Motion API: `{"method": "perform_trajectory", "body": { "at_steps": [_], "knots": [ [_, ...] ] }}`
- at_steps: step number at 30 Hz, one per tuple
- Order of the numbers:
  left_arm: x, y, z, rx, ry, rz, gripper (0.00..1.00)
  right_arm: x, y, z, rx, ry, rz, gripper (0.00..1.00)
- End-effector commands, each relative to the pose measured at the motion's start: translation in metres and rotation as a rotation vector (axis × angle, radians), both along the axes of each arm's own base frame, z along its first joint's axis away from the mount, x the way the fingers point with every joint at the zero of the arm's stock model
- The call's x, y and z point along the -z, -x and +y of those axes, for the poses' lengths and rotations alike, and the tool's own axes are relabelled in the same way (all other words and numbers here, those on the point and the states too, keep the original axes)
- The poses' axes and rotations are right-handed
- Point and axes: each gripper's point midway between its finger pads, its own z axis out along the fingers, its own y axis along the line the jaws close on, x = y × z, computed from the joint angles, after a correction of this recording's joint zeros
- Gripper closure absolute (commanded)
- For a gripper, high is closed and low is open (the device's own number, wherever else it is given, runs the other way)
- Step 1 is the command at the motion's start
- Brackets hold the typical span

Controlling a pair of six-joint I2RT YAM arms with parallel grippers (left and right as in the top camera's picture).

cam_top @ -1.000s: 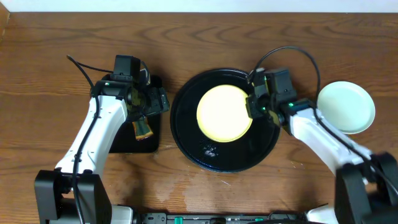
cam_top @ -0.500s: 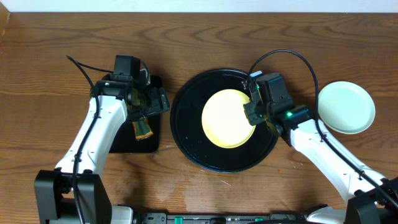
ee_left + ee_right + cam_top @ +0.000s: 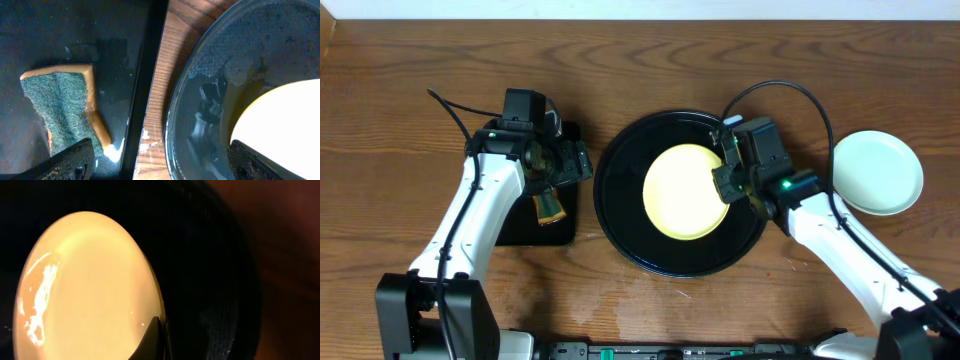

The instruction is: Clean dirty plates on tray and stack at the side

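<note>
On tray [image 3: 620, 215], right hand [image 3: 722, 174] holds plate [image 3: 680, 192] tilted.

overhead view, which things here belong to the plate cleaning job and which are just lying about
Job:
yellow plate
round black tray under it
mint plate set aside at the right
sponge
right pincer at the yellow plate's rim

Lying about:
rectangular black tray under the sponge
wooden table

No legible text, labels, brands, numbers or signs anywhere in any view.
</note>
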Motion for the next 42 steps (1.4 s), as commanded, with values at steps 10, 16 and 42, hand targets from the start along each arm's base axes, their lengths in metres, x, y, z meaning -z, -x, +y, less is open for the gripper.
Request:
{"method": "perform_trajectory", "body": {
  "at_steps": [10, 16, 42],
  "knots": [
    [-0.005, -0.003, -0.003, 0.008, 0.011, -0.012, 0.14, 0.103, 0.033, 0.003, 0.018, -0.064, 0.393, 0.54],
    [-0.005, -0.003, -0.003, 0.008, 0.012, -0.012, 0.14, 0.108, 0.052, -0.003, 0.035, -0.097, 0.504, 0.89],
    [-0.005, -0.003, -0.003, 0.008, 0.011, -0.012, 0.14, -0.043, 0.006, -0.013, -0.006, -0.058, -0.069, 0.99]
  ]
}}
